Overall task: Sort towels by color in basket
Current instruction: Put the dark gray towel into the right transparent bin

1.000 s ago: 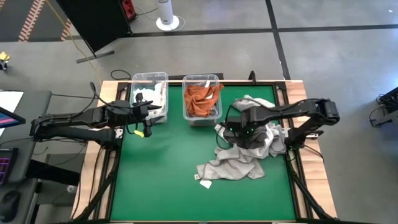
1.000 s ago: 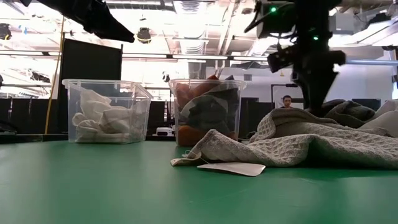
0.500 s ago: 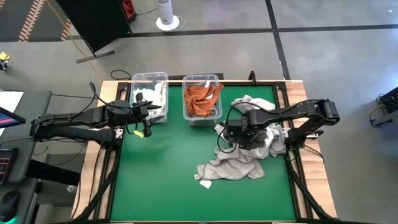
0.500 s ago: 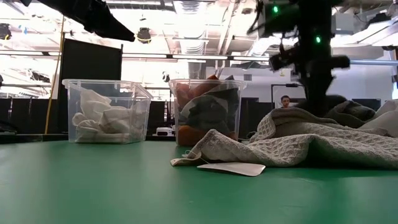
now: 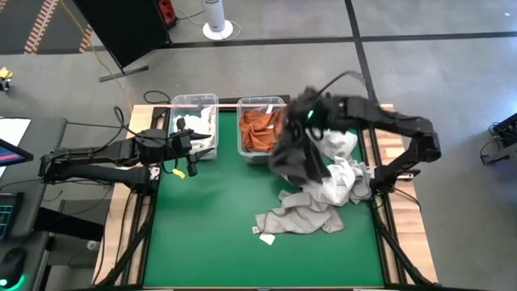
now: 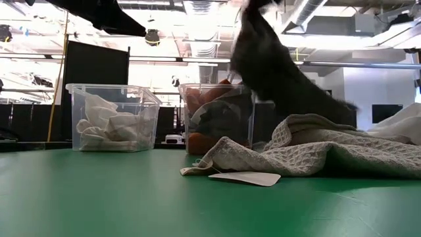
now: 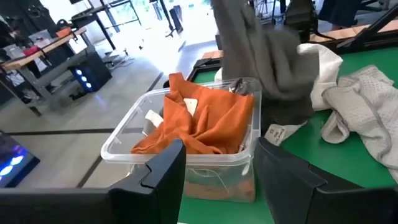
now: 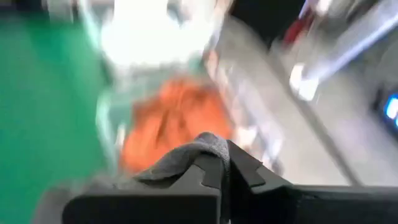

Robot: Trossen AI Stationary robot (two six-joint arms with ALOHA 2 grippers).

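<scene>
Right gripper (image 5: 308, 115) up above table (image 5: 218, 242), just beside bin of rust-orange towels (image 5: 260, 129); fingers (image 8: 245, 167) pinched tight on dark grey towel (image 5: 295, 155). Towel lifted clear, hanging from grip in a long drape; lower end reaching down toward pile of light grey and white towels (image 5: 335, 179) on right of green mat. In low view, dark grey cloth (image 6: 270, 66) slanting down to right of orange bin (image 6: 217, 118). Grey waffle-weave towel (image 5: 299, 217) lying rumpled nearer front edge, tag (image 5: 266, 238) beside it.

Left gripper (image 5: 187, 145) hovering by clear bin of white towels (image 5: 194, 121) at back left; fingers (image 7: 165, 168) spread apart, nothing between them. From left wrist view, orange cloth (image 7: 205, 121) heaped in its bin, dark towel (image 7: 264, 68) dangling just past it
</scene>
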